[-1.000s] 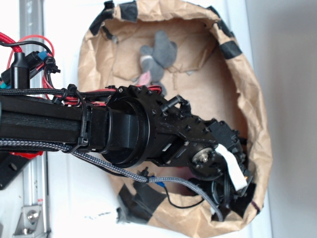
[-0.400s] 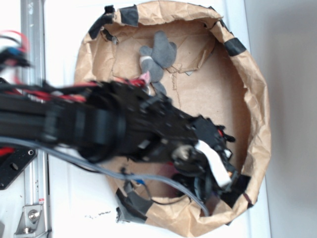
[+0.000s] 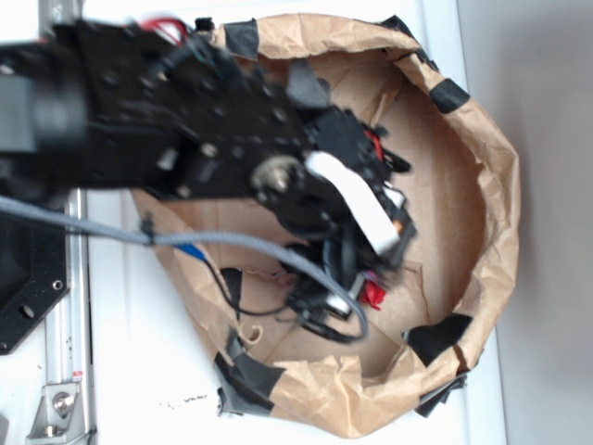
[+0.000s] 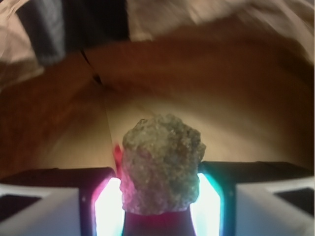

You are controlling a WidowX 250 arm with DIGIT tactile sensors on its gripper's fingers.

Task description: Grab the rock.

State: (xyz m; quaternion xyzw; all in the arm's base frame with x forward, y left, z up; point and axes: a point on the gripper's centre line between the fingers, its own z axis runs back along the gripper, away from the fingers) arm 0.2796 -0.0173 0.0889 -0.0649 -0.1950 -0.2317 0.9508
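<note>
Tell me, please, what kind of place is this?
Probably a robot test bench, not a home. A brown paper bin patched with black tape sits on a white surface, beside a metal rail. The gripper holds the rock.

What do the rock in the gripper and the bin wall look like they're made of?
Rock: rough, grainy, matte grey-green surface, like stone or foam; red tint at its base, possibly from lighting. Bin wall: crumpled brown kraft paper, matte, patched with black tape. Gripper pads sit against the rock's sides.

Rock [image 4: 162,164]: betw. gripper [image 4: 158,196] fingers, touching both. Gripper inside paper bag [image 3: 486,176], above its floor; bag wall behind rock. Bag on table [image 3: 139,371].
</note>
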